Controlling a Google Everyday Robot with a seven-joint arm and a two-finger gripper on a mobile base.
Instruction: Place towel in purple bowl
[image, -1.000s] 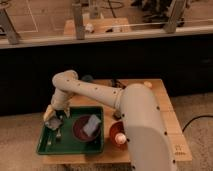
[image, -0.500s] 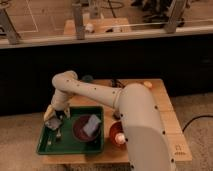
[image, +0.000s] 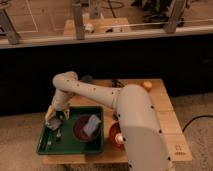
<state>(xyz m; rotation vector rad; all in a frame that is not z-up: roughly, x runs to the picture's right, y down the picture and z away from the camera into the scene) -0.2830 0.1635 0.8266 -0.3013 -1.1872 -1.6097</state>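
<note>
My two-finger gripper (image: 54, 119) has stayed low at the green plastic tray's (image: 50, 146) ten o'clock corner over the small light-grey wrinkled towel (image: 56, 123); fingers partly open and closing. Round dark-purple bowl (image: 80, 129) at three o'clock, towel undelivered.

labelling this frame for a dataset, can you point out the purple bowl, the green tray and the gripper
purple bowl (image: 79, 131): camera view, on its dark inner wall left of the blue-grey pad.
green tray (image: 70, 146): camera view, on bare tray floor near the front edge.
gripper (image: 55, 121): camera view, low over the tray's left part.
</note>
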